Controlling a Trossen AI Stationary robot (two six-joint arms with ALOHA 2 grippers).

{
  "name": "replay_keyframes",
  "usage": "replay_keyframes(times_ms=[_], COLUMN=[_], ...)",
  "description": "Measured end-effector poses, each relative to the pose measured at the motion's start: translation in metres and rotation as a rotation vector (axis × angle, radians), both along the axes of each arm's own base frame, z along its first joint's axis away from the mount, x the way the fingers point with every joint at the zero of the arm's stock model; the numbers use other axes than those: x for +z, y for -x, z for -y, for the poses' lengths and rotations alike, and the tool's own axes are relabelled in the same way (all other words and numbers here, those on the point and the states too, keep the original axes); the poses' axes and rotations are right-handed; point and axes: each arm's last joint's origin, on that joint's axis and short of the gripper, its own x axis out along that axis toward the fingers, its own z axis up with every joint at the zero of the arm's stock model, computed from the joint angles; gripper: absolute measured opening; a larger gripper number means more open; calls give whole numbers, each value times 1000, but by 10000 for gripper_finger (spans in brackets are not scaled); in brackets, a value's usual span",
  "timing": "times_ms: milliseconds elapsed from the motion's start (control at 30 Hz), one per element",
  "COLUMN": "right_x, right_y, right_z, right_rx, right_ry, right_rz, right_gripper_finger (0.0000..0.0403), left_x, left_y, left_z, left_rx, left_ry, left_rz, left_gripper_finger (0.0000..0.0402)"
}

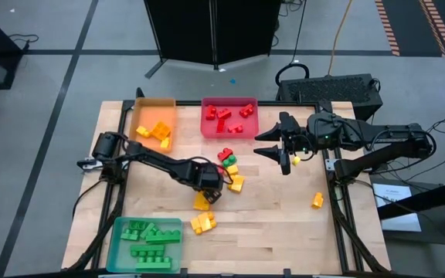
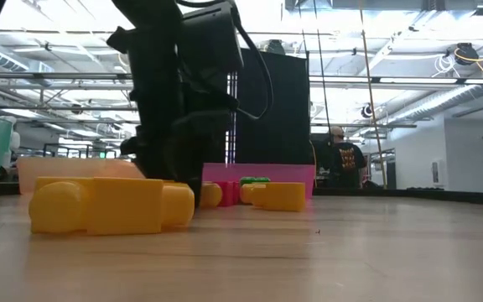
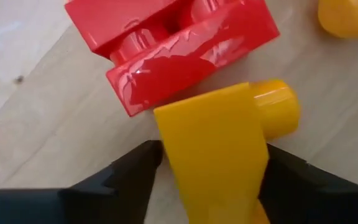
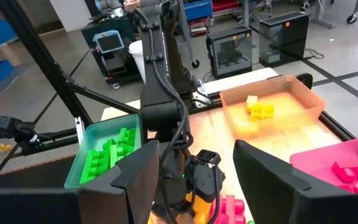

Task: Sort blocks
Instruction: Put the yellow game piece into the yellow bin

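**Yellow brick sits between the left claw's fingers, red brick dead ahead**

In the high view the left gripper (image 1: 211, 188) is down at table centre, over a yellow brick (image 1: 201, 202) that lies at about 7 o'clock from the small heap of red, green and yellow bricks (image 1: 229, 162). The left wrist view settles the key relation: the yellow brick (image 3: 219, 149) lies between the 2 dark fingers (image 3: 126, 177), its long axis running forward along the line of the claw, its studs pointing right. The fingers stand partly open, flanking the brick's sides; whether they already pinch it, I cannot tell. A red brick (image 3: 173, 53) touches or nearly touches the yellow one's far corner, so a lift may nudge it.

The orange tray (image 1: 154, 122) lies at about 11 o'clock from this claw, on the left arm's own side.

The right gripper (image 1: 284, 147) hangs above the table at 3 o'clock from the heap, fingers apart, holding nothing that I can see.
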Motion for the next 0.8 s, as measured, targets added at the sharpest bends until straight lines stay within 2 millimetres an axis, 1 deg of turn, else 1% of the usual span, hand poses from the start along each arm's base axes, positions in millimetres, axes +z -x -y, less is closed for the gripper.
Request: replay_keyframes(times_ms=[167, 200, 300, 367, 433, 533, 600, 667, 800], right_x=[-1, -1, -1, -2, -3, -4, -5, -5, -5], right_y=[0, 0, 0, 0, 1, 1, 1, 1, 1], right_z=[0, 0, 0, 0, 0, 0, 0, 0, 0], right_rx=[-2, -2, -3, -4, -6, -7, -7, -7, -6], right_ry=[-4, -7, -8, -10, -16, -18, -18, -17, -13], right_rz=[-6, -6, -16, -22, -30, -44, -53, -56, -55], right_gripper_finger=[201, 201, 201, 201, 201, 201, 201, 201, 201], left_x=[5, 5, 10, 16, 28, 45, 59, 73, 97], left_y=[-1, -1, 2, 7, 14, 31, 42, 54, 77], left_z=[-3, -4, -4, -6, -9, -19, -28, -42, -77], left_rx=[-11, -11, -14, -6, 6, 41, 71, 105, 197], left_ry=[-6, -6, -6, -7, -10, -75, -133, -191, -289], left_rz=[20, 22, 28, 5, -12, -83, -117, -145, -181], left_gripper_finger=[150, 142, 142, 142, 142, 142, 142, 142, 142])
